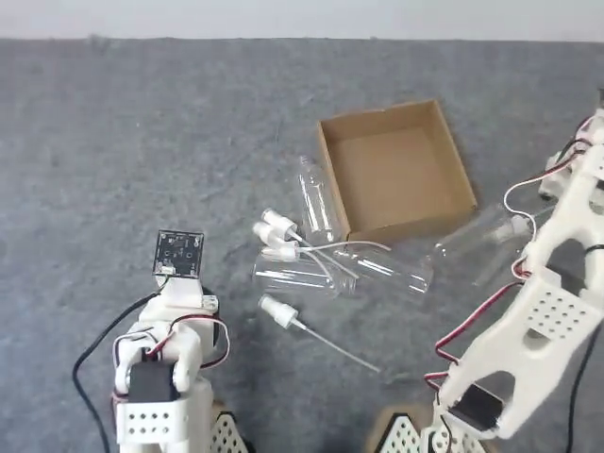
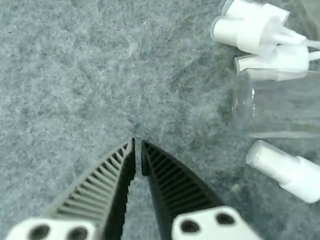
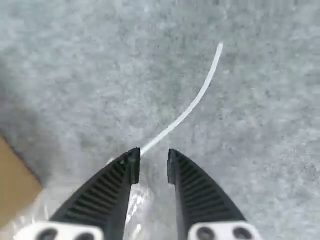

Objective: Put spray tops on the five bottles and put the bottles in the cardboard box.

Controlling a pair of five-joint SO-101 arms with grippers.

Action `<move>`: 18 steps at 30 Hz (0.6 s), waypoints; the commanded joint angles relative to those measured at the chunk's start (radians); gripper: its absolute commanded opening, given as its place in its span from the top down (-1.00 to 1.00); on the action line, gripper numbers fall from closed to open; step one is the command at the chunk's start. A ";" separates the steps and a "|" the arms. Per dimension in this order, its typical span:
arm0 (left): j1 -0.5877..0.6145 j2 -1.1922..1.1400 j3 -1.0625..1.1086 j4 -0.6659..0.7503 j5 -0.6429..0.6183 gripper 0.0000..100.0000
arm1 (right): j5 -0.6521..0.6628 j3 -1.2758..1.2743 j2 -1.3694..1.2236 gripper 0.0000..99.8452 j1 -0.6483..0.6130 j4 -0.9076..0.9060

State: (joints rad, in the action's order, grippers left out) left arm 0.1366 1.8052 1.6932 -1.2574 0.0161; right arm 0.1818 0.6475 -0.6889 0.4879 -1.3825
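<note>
Left claw [image 2: 137,146] tips all but closed on nothing over the grey table [image 2: 75,75], right claw [image 3: 152,156] slightly parted above a blurred clear bottle [image 3: 140,200] half hidden beneath it, thin dip tube [image 3: 192,105] trailing out, cardboard box [image 1: 396,165] open, clear bottles [image 1: 319,200] and loose spray tops [image 1: 276,226] lying just outside it.

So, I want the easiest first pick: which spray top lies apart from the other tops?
The spray top lying alone, farthest from the cardboard box, its long tube stretched out. Three other tops huddle together nearer the box.
</note>
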 commanded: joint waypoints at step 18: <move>0.005 0.018 -0.008 -0.005 0.006 0.98 | -0.029 0.048 -0.116 0.63 -0.054 -0.058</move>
State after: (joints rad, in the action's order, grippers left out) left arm 0.1366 1.8052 1.6932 -1.2574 0.0161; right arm 0.1956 0.6536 -0.7856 0.4434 -1.4868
